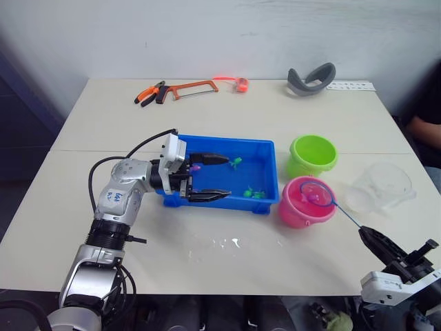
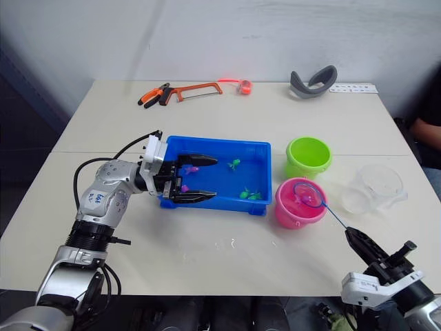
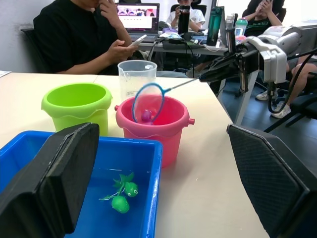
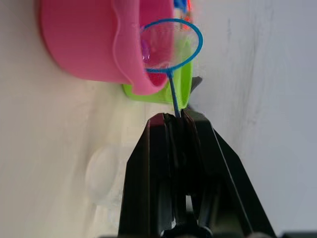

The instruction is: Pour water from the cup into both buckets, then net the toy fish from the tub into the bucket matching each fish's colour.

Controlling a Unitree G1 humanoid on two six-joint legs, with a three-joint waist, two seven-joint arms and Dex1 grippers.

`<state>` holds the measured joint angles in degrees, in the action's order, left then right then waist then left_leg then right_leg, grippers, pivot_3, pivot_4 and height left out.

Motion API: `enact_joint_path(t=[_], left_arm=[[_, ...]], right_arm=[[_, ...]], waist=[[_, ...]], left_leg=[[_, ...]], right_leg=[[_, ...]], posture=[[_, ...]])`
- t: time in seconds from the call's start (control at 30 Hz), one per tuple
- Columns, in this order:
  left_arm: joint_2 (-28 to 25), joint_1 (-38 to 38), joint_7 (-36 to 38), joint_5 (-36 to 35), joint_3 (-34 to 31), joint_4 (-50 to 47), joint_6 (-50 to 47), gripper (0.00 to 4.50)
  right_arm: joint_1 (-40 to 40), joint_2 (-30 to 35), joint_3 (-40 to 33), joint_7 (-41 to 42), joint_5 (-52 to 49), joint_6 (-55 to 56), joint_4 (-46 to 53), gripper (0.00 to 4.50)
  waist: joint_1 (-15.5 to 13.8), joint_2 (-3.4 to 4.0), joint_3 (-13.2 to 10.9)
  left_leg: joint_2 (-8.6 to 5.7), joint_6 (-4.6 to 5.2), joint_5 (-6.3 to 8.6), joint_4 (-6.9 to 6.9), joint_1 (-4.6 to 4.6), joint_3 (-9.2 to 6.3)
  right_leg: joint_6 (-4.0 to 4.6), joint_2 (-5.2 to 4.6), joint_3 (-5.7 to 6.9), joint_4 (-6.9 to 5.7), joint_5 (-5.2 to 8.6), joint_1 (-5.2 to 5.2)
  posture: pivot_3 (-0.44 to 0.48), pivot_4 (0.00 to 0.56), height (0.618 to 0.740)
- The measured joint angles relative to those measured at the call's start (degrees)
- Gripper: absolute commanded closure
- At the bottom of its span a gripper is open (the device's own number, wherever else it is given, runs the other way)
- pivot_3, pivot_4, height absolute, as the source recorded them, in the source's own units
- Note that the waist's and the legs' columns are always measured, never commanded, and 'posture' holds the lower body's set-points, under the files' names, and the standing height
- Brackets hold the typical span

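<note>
- Nearest, at the desk's [image 1: 227, 265] front right edge: right tool [image 1: 367, 236], black fingers pressed together on the thin straight handle of the net [image 1: 318, 194]
- Small wet patch glinting on the pale, matt desk surface just in front of the tub [image 1: 265, 147]
- Blue-rimmed round hoop with clear mesh held over the mouth of the pink bucket [image 1: 301, 209], a small magenta fish [image 3: 146, 115] inside the hoop
- Glossy, round pink bucket with a wavy lip just right of the tub
- Clear cup [image 1: 379, 187] standing upright, right of the pink bucket, wide mouth, see-through plastic
- Left tool [image 1: 218, 178], two black textured fingers spread wide, reaching over the tub's left part from its left rim
- Shallow rectangular bright blue tub mid-desk, smooth plastic, with green fish [image 1: 255, 194] near its front right corner, another green one [image 1: 236, 163] further back, and a pink fish [image 1: 196, 166] by the upper finger
- Lime green bucket [image 1: 313, 155] just behind the pink one
- Far edge: orange-handled pliers [image 1: 150, 93], hacksaw [image 1: 196, 88] with an orange frame, curved grey band [image 1: 311, 78]
</note>
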<state>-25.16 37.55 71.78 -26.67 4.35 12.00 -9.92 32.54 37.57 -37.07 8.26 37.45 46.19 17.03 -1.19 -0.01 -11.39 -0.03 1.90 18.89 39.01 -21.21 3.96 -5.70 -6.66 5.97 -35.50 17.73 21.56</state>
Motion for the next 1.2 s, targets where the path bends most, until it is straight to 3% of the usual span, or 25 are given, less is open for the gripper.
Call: enact_joint_path(t=[0.17,0.4,0.97,1.07,1.2], left_arm=[[-0.1,0.0,-0.5,0.0,0.0,0.0,0.0,0.01],[-0.2,0.0,-0.9,0.0,0.0,-0.1,0.0,0.01],[-0.2,-0.5,-1.2,0.0,-0.1,-0.2,0.2,0.01],[-0.2,-1.7,-1.8,0.0,-0.5,-0.9,0.2,0.01],[-1.2,-3.3,-1.4,-1.6,-2.5,-3.0,-0.7,0.01]], right_arm=[[0.1,0.6,-2.6,-0.3,-1.7,0.0,1.6,4.50],[1.6,-0.6,2.9,-3.2,4.2,-0.2,-6.4,4.50],[-0.8,2.4,2.8,-4.6,1.3,-1.0,-4.7,4.50],[-0.6,2.4,2.8,-4.1,-1.9,-0.1,-3.3,4.50],[1.1,4.3,3.6,0.8,-13.4,-2.9,-0.6,4.50]], waist=[[-0.2,-0.03,0.0],[0.0,-0.02,0.0],[-0.2,-0.03,0.0],[0.0,-0.03,0.0],[0.2,0.00,0.0]], left_leg=[[-0.03,0.01,0.00,0.00,-0.03,-0.02],[-0.02,0.01,0.00,-0.01,-0.02,0.00],[-0.01,-0.01,0.00,-0.01,-0.02,-0.01],[0.03,-0.01,0.00,-0.01,-0.01,-0.01],[0.06,-0.01,0.00,-0.02,0.00,0.00]], right_leg=[[0.00,-0.02,0.02,0.00,0.00,-0.02],[0.00,-0.01,0.01,0.01,0.00,0.00],[0.01,-0.01,0.02,-0.01,0.01,-0.01],[0.01,-0.01,0.01,0.00,0.01,-0.01],[0.01,-0.05,-0.03,0.00,0.01,0.00]], posture=[[0.000,0.150,0.740],[0.000,0.150,0.740],[0.000,0.150,0.740],[0.000,0.150,0.740],[0.000,0.150,0.740]])
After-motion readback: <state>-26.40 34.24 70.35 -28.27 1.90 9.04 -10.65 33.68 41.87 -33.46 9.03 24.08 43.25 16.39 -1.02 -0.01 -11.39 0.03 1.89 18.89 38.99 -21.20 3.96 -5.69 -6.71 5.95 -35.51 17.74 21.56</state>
